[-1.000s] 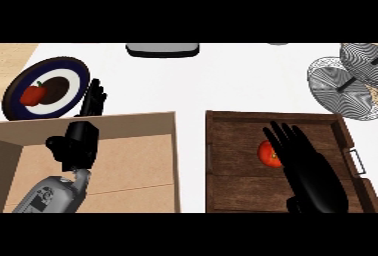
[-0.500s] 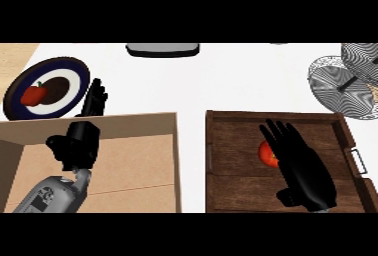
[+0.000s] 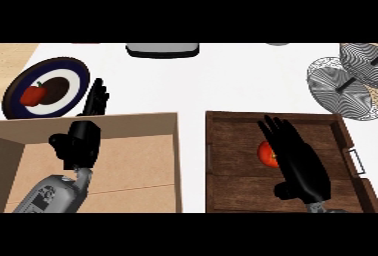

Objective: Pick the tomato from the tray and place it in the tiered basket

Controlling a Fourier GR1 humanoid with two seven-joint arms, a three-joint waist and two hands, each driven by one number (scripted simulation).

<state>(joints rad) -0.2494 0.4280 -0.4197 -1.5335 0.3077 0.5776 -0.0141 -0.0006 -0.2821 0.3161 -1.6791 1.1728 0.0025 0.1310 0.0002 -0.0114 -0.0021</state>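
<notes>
Reach step, grasp not yet made. Right hand (image 3: 297, 159) flat, fingers straight, over tomato (image 3: 266, 153) in tray (image 3: 229, 190). Next: curl round tomato, lift, carry to basket (image 3: 341, 80) at 1 o'clock. Left hand (image 3: 81, 142) resting, fingers relaxed.

there is one view only, taken from the robot's head and facing steeply down onto the white counter (image 3: 221, 85). it sits near enough that both grey forearms enter from the lower edge, the wooden tray (image 3: 244, 190) fills the lower right, and the tiered basket (image 3: 347, 85) is cut by the right edge. no second view shares the scene.
</notes>
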